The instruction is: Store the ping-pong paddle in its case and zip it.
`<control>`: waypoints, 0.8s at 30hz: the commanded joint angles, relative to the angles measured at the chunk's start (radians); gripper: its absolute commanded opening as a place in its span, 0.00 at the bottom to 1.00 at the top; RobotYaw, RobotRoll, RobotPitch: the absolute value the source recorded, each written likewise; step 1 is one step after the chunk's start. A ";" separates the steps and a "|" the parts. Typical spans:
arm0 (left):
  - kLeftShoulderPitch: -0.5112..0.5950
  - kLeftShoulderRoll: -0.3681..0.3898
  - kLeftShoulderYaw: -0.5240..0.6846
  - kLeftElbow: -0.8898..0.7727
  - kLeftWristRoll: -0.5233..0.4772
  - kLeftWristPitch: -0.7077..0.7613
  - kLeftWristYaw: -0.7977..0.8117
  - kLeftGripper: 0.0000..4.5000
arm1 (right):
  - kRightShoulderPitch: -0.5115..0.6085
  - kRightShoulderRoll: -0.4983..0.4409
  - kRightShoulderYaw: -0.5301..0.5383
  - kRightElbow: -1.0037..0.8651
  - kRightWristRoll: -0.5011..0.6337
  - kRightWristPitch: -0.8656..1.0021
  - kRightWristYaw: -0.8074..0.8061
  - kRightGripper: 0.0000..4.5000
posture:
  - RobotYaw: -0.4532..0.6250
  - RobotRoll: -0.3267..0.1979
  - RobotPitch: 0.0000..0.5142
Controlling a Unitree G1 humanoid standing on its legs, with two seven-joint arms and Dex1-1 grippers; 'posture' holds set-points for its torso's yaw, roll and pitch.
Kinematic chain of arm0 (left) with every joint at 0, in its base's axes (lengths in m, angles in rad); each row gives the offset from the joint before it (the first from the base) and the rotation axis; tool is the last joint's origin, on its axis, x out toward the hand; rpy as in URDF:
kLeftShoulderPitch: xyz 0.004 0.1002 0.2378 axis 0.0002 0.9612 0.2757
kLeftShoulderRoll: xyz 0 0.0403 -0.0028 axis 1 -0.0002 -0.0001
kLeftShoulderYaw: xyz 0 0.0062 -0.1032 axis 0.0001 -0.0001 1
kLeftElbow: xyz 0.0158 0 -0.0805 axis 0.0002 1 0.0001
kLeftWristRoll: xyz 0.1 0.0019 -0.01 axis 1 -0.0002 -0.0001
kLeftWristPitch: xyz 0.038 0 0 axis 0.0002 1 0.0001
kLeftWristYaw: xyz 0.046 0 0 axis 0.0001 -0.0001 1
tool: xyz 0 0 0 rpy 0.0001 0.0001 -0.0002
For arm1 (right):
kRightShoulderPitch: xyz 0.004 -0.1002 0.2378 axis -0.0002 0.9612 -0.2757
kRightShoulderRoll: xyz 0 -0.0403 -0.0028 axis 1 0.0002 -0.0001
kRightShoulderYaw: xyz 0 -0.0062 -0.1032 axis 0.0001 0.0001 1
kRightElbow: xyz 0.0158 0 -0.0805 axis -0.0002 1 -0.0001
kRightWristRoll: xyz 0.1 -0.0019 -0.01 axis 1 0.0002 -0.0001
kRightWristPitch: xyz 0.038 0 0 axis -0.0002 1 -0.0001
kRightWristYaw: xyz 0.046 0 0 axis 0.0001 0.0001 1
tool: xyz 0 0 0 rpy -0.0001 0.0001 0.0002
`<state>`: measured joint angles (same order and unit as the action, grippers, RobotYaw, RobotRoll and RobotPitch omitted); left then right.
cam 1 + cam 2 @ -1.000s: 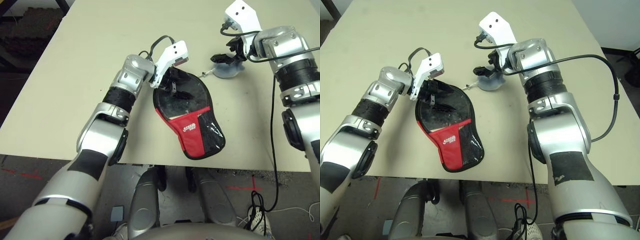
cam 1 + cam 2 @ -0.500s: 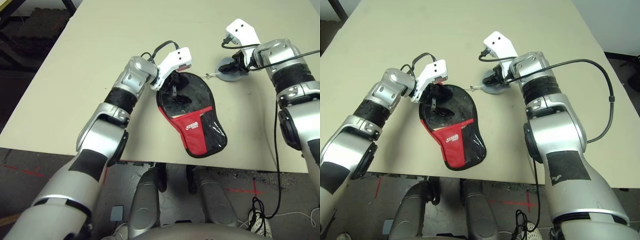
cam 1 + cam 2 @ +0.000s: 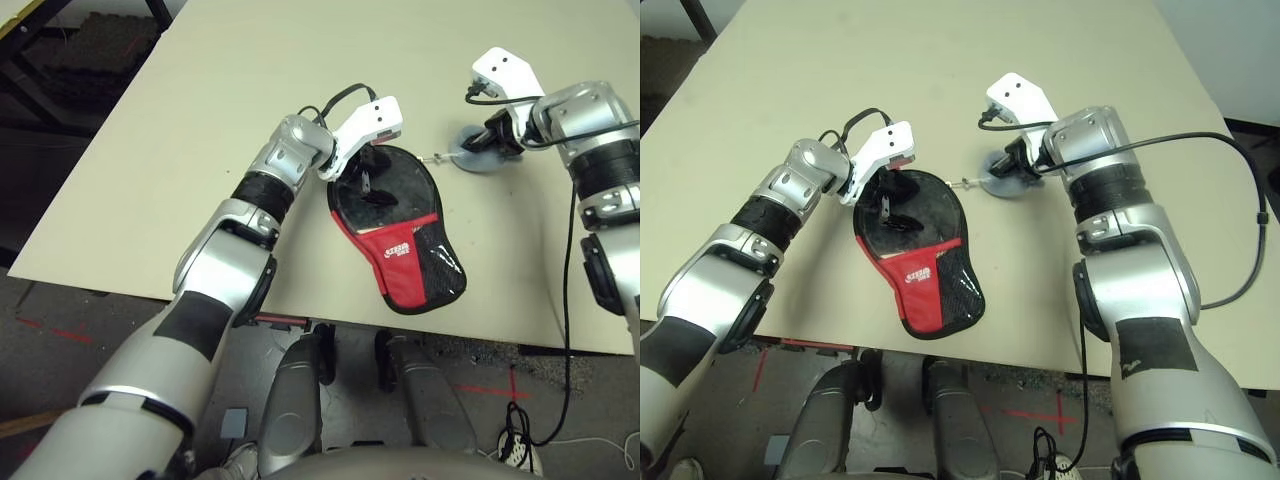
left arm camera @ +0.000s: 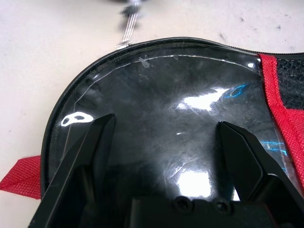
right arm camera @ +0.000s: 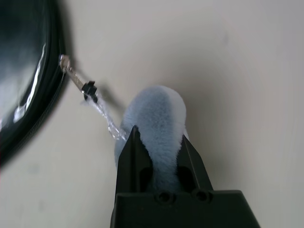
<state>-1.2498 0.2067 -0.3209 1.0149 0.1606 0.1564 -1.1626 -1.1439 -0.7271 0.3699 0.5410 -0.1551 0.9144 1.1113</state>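
Observation:
The black and red case [image 3: 400, 235] lies flat on the table, round end away from me, red mesh end toward the front edge. My left gripper [image 3: 368, 185] hovers open just over the round glossy end [image 4: 180, 95], a finger [image 4: 90, 147] on each side. A short string [image 5: 102, 111] runs from the case's zipper pull [image 5: 66, 64] to a small grey-blue pouch [image 5: 156, 109] on the table to the right. My right gripper [image 3: 490, 140] is shut on that pouch. The ping-pong paddle is hidden.
The beige table [image 3: 200, 120] has bare room to the left of the case and beyond it. Its front edge [image 3: 300, 315] runs close below the case's red end. A black cable [image 3: 565, 300] hangs along my right arm.
My right gripper has come down onto the grey-blue pouch and shut on it. The left gripper stays open over the case. The camera has shifted.

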 commanded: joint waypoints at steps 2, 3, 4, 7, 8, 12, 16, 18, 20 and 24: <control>0.018 -0.011 -0.028 0.078 0.048 -0.004 0.043 1.00 | 0.121 -0.142 0.043 -0.262 0.019 0.135 0.096 0.05 | 0.24 0.62 0.52; 0.016 -0.013 -0.028 0.084 0.048 -0.008 0.044 1.00 | 0.143 -0.162 0.045 -0.305 0.026 0.155 0.105 0.05 | 0.24 0.62 0.52; 0.014 -0.015 -0.027 0.089 0.049 -0.011 0.047 1.00 | 0.168 -0.188 0.048 -0.353 0.037 0.177 0.118 0.05 | 0.23 0.62 0.52; 0.007 -0.024 -0.025 0.104 0.049 -0.019 0.052 1.00 | 0.239 -0.256 0.039 -0.480 0.073 0.242 0.133 0.05 | 0.22 0.62 0.53; 0.006 -0.026 -0.025 0.108 0.050 -0.022 0.053 1.00 | 0.261 -0.278 0.034 -0.519 0.087 0.263 0.133 0.05 | 0.22 0.62 0.53; -0.001 -0.033 -0.020 0.120 0.049 -0.029 0.058 1.00 | 0.334 -0.362 0.005 -0.657 0.155 0.337 0.132 0.05 | 0.22 0.62 0.53; -0.002 -0.036 -0.018 0.129 0.049 -0.036 0.061 1.00 | 0.378 -0.424 -0.025 -0.750 0.221 0.393 0.114 0.05 | 0.21 0.62 0.53; -0.002 -0.037 -0.016 0.134 0.050 -0.038 0.062 1.00 | 0.401 -0.456 -0.040 -0.798 0.259 0.422 0.107 0.05 | 0.21 0.62 0.53; -0.002 -0.038 -0.015 0.138 0.050 -0.041 0.063 1.00 | 0.428 -0.487 -0.054 -0.848 0.298 0.449 0.101 0.05 | 0.20 0.62 0.54; 0.000 -0.040 -0.014 0.143 0.051 -0.046 0.062 1.00 | 0.501 -0.544 -0.103 -0.963 0.391 0.519 0.082 0.05 | 0.19 0.62 0.54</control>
<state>-1.2819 0.1444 -0.3079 1.1018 0.1634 0.0916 -1.1322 -0.6749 -1.2175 0.2910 -0.3907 0.2016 1.3700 1.1955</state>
